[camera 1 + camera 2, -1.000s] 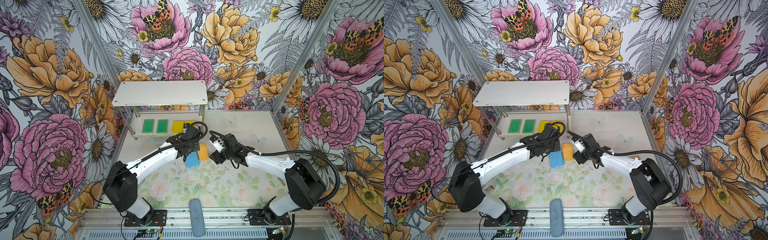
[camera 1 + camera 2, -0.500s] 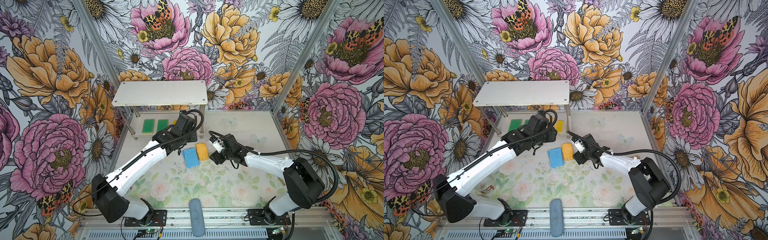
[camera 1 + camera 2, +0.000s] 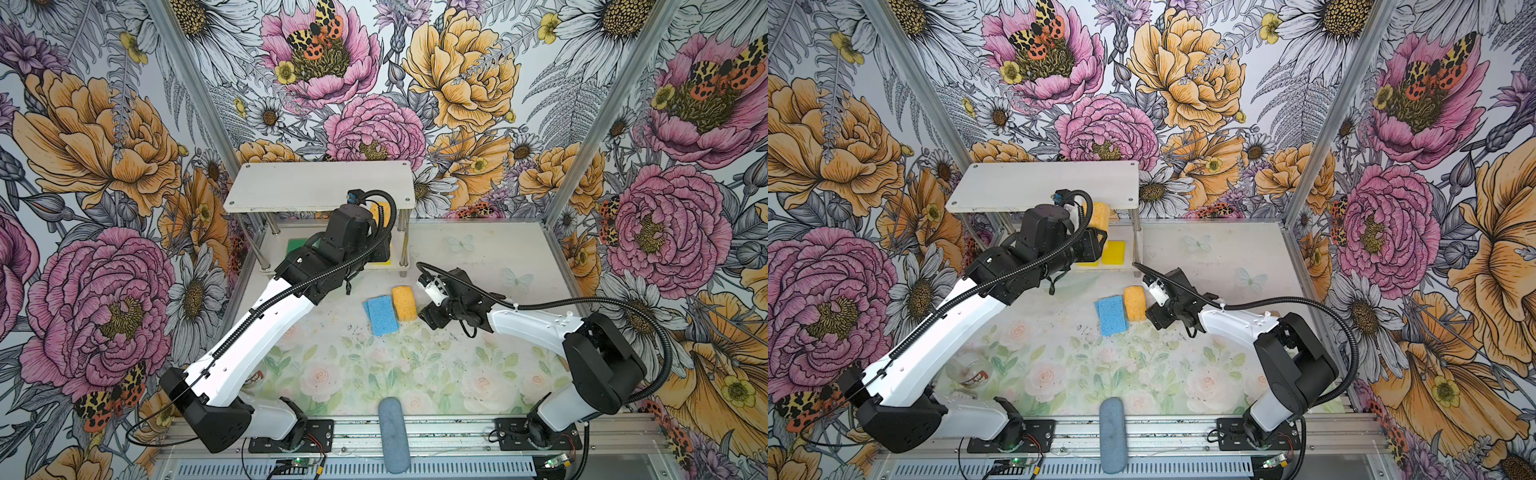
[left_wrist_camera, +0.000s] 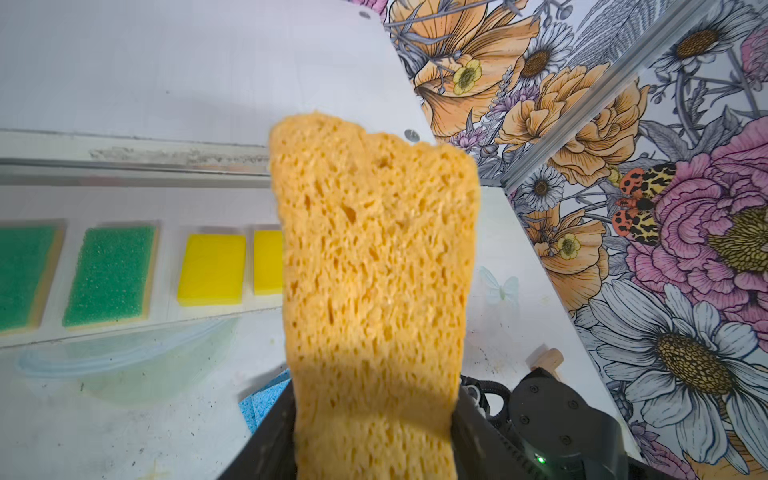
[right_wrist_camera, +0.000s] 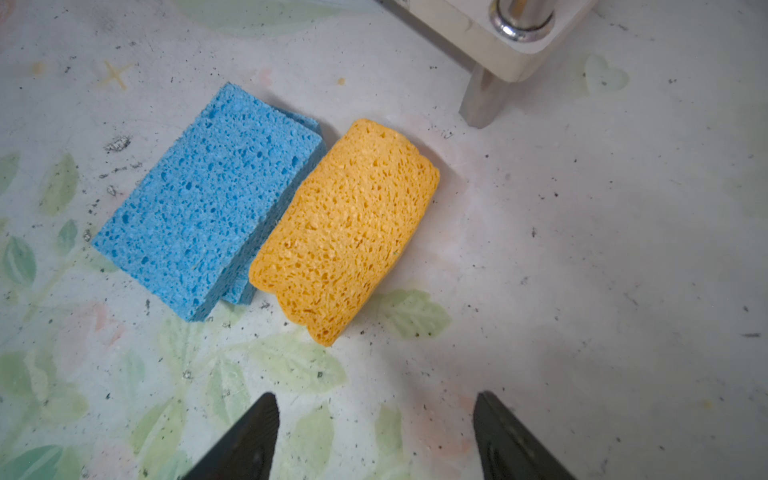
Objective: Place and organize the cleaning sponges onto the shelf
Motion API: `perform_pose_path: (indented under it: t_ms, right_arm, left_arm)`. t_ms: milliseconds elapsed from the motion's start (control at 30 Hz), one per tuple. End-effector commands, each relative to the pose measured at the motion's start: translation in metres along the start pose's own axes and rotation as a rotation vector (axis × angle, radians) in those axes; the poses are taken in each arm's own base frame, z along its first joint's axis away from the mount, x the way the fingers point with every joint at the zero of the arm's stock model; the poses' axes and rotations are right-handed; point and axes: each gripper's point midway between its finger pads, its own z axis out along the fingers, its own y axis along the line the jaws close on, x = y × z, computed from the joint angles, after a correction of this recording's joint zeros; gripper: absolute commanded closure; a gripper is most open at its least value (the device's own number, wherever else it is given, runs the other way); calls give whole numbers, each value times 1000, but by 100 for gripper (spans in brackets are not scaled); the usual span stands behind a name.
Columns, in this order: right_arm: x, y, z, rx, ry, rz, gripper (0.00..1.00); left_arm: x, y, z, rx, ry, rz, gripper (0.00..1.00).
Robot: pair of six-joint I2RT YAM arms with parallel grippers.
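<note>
I see the two-tier white shelf point(image 3: 316, 189) standing at the far left corner of the floral surface point(image 3: 478, 365). On its lower board four sponges lie flat in a row: two green-topped sponges point(image 4: 110, 274) toward the left end, then two bright yellow sponges point(image 4: 212, 268) toward the right end.

The left arm point(image 3: 270, 316) reaches toward the right end of the shelf. The left jaws are closed on a held pale orange sponge point(image 4: 374, 257), gripping its lower end so that it stands upright. In both top views this sponge point(image 3: 380, 212) shows at the front edge of the upper board, near the right front post. I cannot tell whether it touches the board.

Near the middle of the surface, just in front of that post, two flat blue sponges point(image 5: 208, 199) lie stacked, the upper one slightly offset. A loose pale orange sponge point(image 5: 345, 232) lies against their right side, touching them.

The right arm point(image 3: 536, 328) comes in from the right edge. The right jaws stand apart with nothing between them, their dark fingertips point(image 5: 253, 432) low over the surface, just beside the loose orange sponge and not touching it.

A grey-blue cylinder point(image 3: 392, 432) lies across the rail at the near edge, well apart from the sponges.
</note>
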Motion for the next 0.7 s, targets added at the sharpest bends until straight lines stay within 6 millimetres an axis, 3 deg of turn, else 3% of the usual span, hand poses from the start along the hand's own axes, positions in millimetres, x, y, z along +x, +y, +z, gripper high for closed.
perform_pose_path:
  t_ms: [0, 333, 667]
  right_arm:
    - [-12, 0, 0, -8, -31, 8, 24]
    - [-9, -1, 2, 0, -25, 12, 24]
    - [-5, -1, 6, -1, -12, 12, 24]
  left_arm:
    - [-28, 1, -16, -5, -69, 40, 53]
    - [-80, -6, -23, -50, -190, 119, 51]
    - [-116, -6, 5, -126, -242, 172, 49]
